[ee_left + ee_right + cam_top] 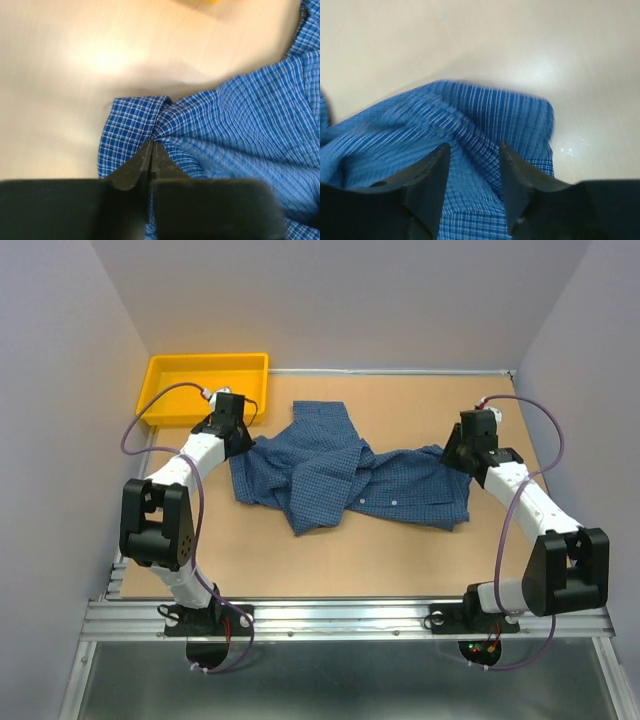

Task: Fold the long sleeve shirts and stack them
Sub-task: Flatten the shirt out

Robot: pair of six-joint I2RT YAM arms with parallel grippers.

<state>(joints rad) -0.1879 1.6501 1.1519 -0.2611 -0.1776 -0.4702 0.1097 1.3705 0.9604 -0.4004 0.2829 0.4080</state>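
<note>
A blue small-check long sleeve shirt (340, 475) lies crumpled across the middle of the table. At its left edge, my left gripper (238, 436) is shut, pinching a fold of cloth between its fingertips (151, 146); the shirt (240, 120) bunches into that pinch. My right gripper (456, 454) is at the shirt's right end. In the right wrist view its jaws (475, 150) stand apart over a ridge of the shirt (485, 115), with cloth lying in the gap and neither finger pressed on it.
A yellow bin (205, 358) sits at the back left corner, just behind the left gripper. Grey walls close in the table on the left, right and back. Bare tabletop (350, 560) lies between the shirt and the arm bases.
</note>
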